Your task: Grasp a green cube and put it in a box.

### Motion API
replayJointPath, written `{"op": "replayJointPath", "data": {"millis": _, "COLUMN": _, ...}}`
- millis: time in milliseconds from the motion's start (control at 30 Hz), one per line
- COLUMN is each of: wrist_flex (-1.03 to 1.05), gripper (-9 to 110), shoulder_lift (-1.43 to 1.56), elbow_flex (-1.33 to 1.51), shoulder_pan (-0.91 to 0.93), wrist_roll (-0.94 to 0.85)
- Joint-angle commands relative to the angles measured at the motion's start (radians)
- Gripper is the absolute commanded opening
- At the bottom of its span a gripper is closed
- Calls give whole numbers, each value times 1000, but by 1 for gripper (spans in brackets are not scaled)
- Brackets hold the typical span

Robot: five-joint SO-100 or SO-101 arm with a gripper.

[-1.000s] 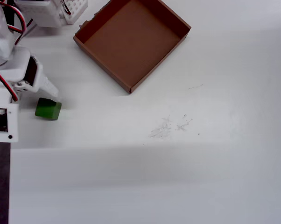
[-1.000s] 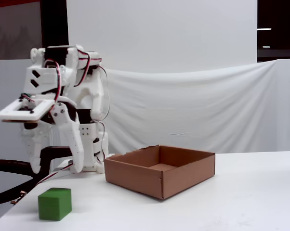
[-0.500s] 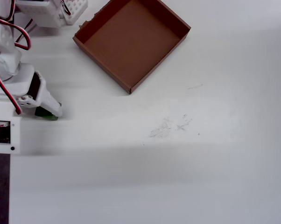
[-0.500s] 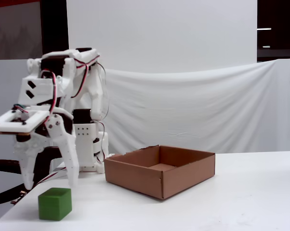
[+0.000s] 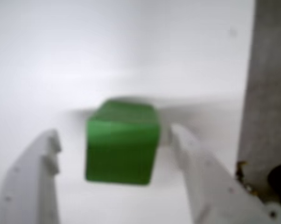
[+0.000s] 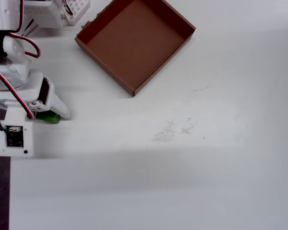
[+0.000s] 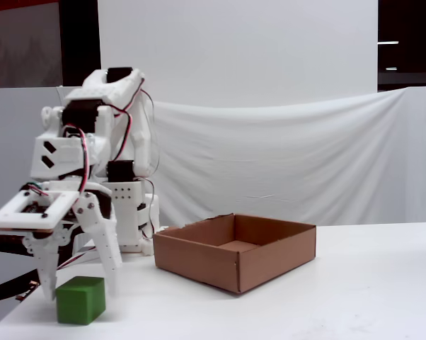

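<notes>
So the fingers (image 5: 115,154) are spread wide, one on each side of the cube (image 5: 122,142). In the wrist view the left one is clearly apart from it; the right one is just beside the cube's edge, and it's too blurry to tell if it's touching. Nothing gripped. One cube (image 7: 80,299), sitting at the left edge of the worktop (image 6: 192,172). One box (image 6: 135,42), well apart near the far edge, nothing in it.
</notes>
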Motion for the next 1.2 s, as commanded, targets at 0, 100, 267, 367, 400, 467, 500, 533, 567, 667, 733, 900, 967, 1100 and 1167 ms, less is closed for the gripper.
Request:
{"op": "replayJointPath", "data": {"millis": 0, "wrist_flex": 18, "gripper": 32, "shoulder_lift": -6, "elbow_flex": -15, "shoulder_pan": -8, "wrist_roll": 5}}
{"op": "replayJointPath", "data": {"millis": 100, "wrist_flex": 63, "gripper": 30, "shoulder_lift": -28, "elbow_flex": -46, "shoulder_pan": -9, "wrist_roll": 5}}
{"op": "replayJointPath", "data": {"millis": 267, "wrist_flex": 64, "gripper": 28, "shoulder_lift": -37, "elbow_flex": -55, "shoulder_pan": -11, "wrist_roll": 9}}
{"op": "replayJointPath", "data": {"millis": 367, "wrist_flex": 97, "gripper": 28, "shoulder_lift": -38, "elbow_flex": -91, "shoulder_pan": -9, "wrist_roll": 14}}
{"op": "replayJointPath", "data": {"millis": 400, "wrist_flex": 109, "gripper": 28, "shoulder_lift": -38, "elbow_flex": -104, "shoulder_pan": -9, "wrist_roll": 14}}
{"op": "replayJointPath", "data": {"millis": 467, "wrist_flex": 137, "gripper": 28, "shoulder_lift": -44, "elbow_flex": -156, "shoulder_pan": -2, "wrist_roll": 14}}
{"op": "replayJointPath", "data": {"millis": 500, "wrist_flex": 141, "gripper": 27, "shoulder_lift": -48, "elbow_flex": -169, "shoulder_pan": 0, "wrist_roll": 14}}
{"op": "replayJointPath", "data": {"millis": 533, "wrist_flex": 140, "gripper": 27, "shoulder_lift": -52, "elbow_flex": -176, "shoulder_pan": 2, "wrist_roll": 14}}
{"op": "replayJointPath", "data": {"millis": 567, "wrist_flex": 132, "gripper": 27, "shoulder_lift": -55, "elbow_flex": -178, "shoulder_pan": 2, "wrist_roll": 14}}
{"op": "replayJointPath", "data": {"millis": 667, "wrist_flex": 124, "gripper": 26, "shoulder_lift": -77, "elbow_flex": -181, "shoulder_pan": 0, "wrist_roll": 15}}
{"op": "replayJointPath", "data": {"millis": 733, "wrist_flex": 135, "gripper": 26, "shoulder_lift": -91, "elbow_flex": -189, "shoulder_pan": -3, "wrist_roll": 17}}
{"op": "replayJointPath", "data": {"millis": 900, "wrist_flex": 130, "gripper": 24, "shoulder_lift": -117, "elbow_flex": -192, "shoulder_pan": -12, "wrist_roll": 34}}
{"op": "replayJointPath", "data": {"millis": 967, "wrist_flex": 138, "gripper": 23, "shoulder_lift": -121, "elbow_flex": -204, "shoulder_pan": -12, "wrist_roll": 38}}
{"op": "replayJointPath", "data": {"millis": 1100, "wrist_flex": 141, "gripper": 22, "shoulder_lift": -133, "elbow_flex": -232, "shoulder_pan": -11, "wrist_roll": 52}}
{"op": "replayJointPath", "data": {"millis": 1167, "wrist_flex": 140, "gripper": 21, "shoulder_lift": -141, "elbow_flex": -252, "shoulder_pan": -8, "wrist_roll": 63}}
